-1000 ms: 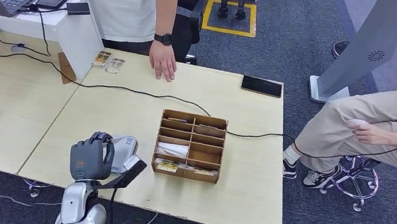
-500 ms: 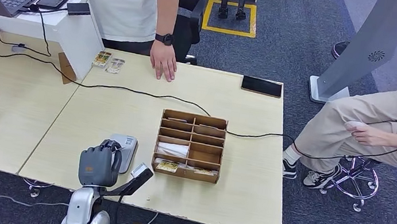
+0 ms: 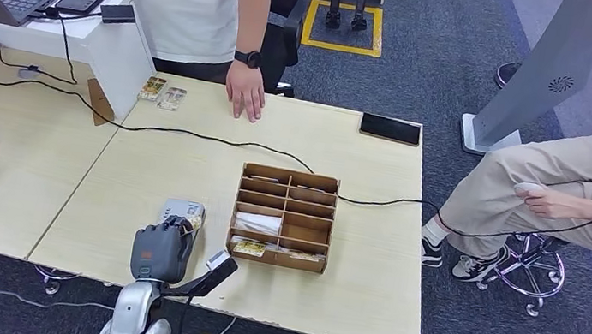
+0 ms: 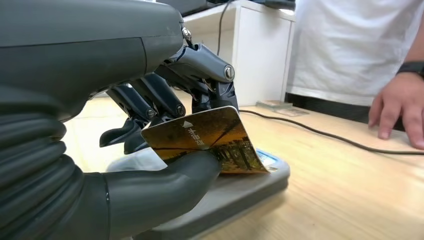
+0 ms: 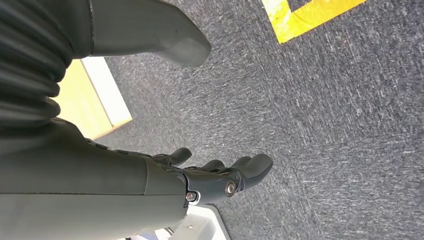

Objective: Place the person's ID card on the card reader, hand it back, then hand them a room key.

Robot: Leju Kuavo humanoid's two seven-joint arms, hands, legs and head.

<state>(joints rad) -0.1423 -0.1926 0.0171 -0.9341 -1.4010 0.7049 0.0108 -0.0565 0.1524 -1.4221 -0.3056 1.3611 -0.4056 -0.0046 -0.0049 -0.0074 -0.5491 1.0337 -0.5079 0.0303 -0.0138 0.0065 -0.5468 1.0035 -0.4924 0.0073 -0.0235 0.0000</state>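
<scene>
Right now the left hand (image 4: 150,150) pinches the ID card (image 4: 210,140) between thumb and fingers, and the card's far corner tilts down onto the grey card reader (image 3: 183,213), touching or just above its top; I cannot tell which. The reader sits near the robot's edge of the bench (image 3: 360,314), just beside the wooden sorter box (image 3: 283,217), on the side away from the seated person. The card's long axis runs away from the hand toward the standing person's hand (image 3: 243,95), which rests flat at the bench's far edge, well beyond the reader. To my eye the card needs only to be held to the reader, and a black cable (image 3: 193,136) crosses the open bench between reader and person. The right hand (image 5: 210,175) hangs over the carpet, fingers loosely apart, holding nothing.
</scene>
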